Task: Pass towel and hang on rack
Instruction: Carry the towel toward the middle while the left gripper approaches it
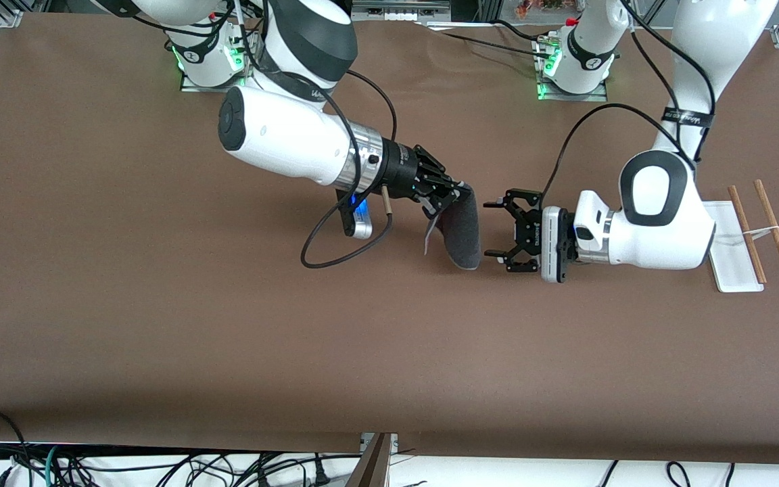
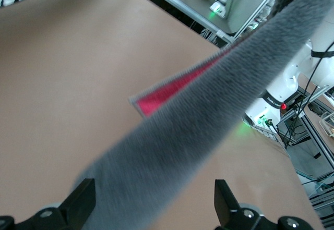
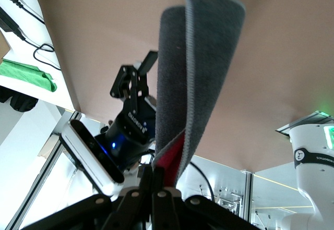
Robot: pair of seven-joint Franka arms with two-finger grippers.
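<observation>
- Right gripper [image 1: 456, 191] hangs over the middle of the desk [image 1: 159, 325], jaws pinching the folded towel [image 1: 464, 230].
- Left gripper [image 1: 496, 228] faces the towel, jaws spread, just beside it.
- Rack [image 1: 741, 264] stands at the left arm's end.

One towel [image 1: 465, 226] is in view, folded, grey on the outside and pink-red inside. One rack [image 1: 744, 237] stands at the left arm's end of the table; it has one white base plate, two brown rods and one thin white crosspiece. There are two arms, each with one gripper: the right gripper [image 1: 454, 196] pinches the towel over the middle of the table, and the left gripper [image 1: 496, 228] is spread wide just beside the towel, over the table. Each gripper has two fingers. One table [image 1: 159, 325] bears everything. Two green-lit arm bases stand along its edge farthest from the front camera.
</observation>
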